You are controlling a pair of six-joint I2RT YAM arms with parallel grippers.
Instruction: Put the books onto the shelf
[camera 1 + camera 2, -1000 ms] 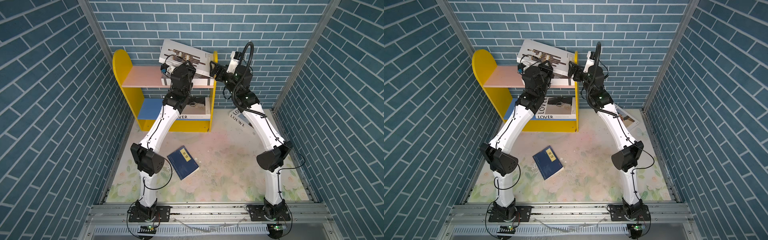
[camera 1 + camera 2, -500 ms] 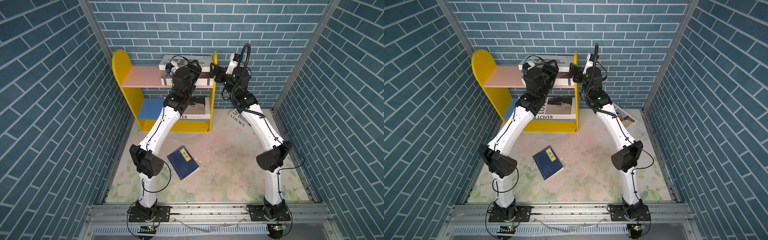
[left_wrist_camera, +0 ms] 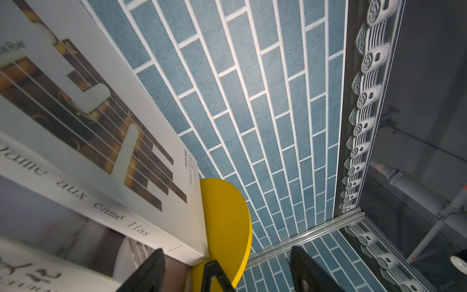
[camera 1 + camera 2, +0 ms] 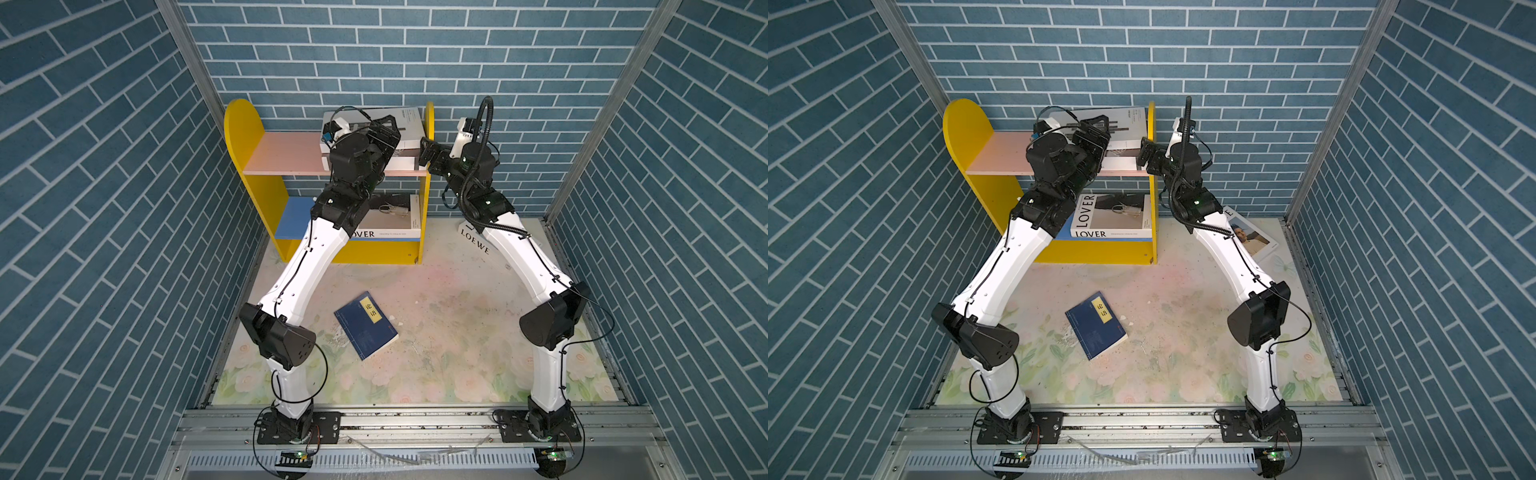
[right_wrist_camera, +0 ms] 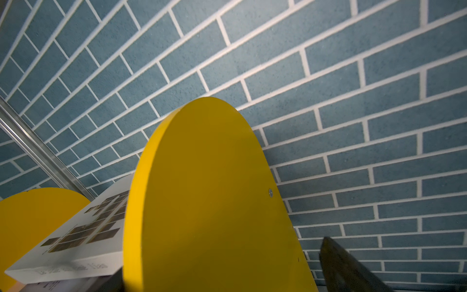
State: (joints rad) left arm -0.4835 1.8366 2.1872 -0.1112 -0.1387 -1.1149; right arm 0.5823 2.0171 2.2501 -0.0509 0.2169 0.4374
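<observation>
white brown-bar book (image 4: 409, 124) rests on the shelf (image 4: 286, 153), left tool (image 3: 225, 252) and right tool (image 4: 428, 151) both apart.

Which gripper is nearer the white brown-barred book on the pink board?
Left. The left gripper is right at the white brown-barred book; the right gripper is outside the yellow round-topped side panel.

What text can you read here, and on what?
"LOVER": cover and spine, lower book on the blue board.
"LOEWE": white book on the mat.
"论语": yellow label, navy book.
"aux camé lias": spine, top book.
"River": that book's cover.
Fine print there and lettering on the book beneath: too blurred.
</observation>
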